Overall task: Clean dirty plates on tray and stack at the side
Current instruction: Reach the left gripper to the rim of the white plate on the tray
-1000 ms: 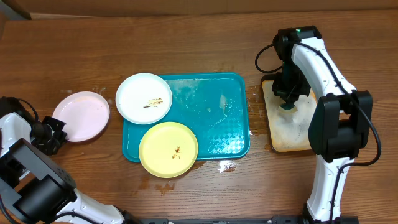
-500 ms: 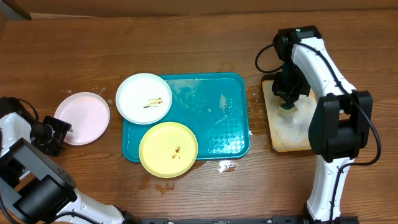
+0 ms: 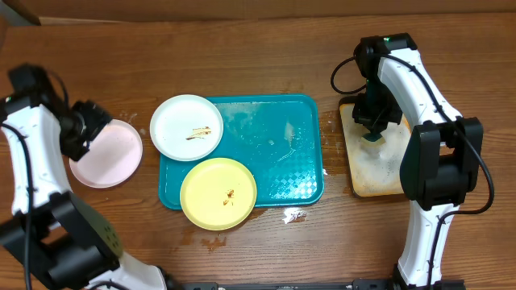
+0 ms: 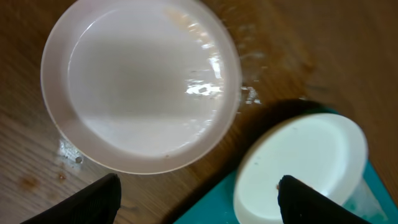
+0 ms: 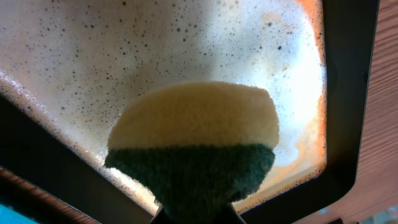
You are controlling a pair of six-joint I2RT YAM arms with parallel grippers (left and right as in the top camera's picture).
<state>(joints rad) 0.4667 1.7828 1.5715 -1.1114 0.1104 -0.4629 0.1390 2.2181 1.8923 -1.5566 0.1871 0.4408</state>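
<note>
A dark brown wooden table (image 3: 266, 48) with lengthwise grain fills the overhead view, soft light laying a pale sheen on its far half. Small wet splashes (image 3: 294, 216) glisten on the wood, and 1 tan strip (image 3: 161, 8) runs along the far edge.

Two plates (image 3: 186, 127) on tray (image 3: 282, 161), third plate (image 3: 111, 157) left

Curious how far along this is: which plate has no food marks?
The pinkish plate on the table, left of the teal tray. The white plate and yellow plate, both overlapping the tray, each carry a dark smear.
</note>
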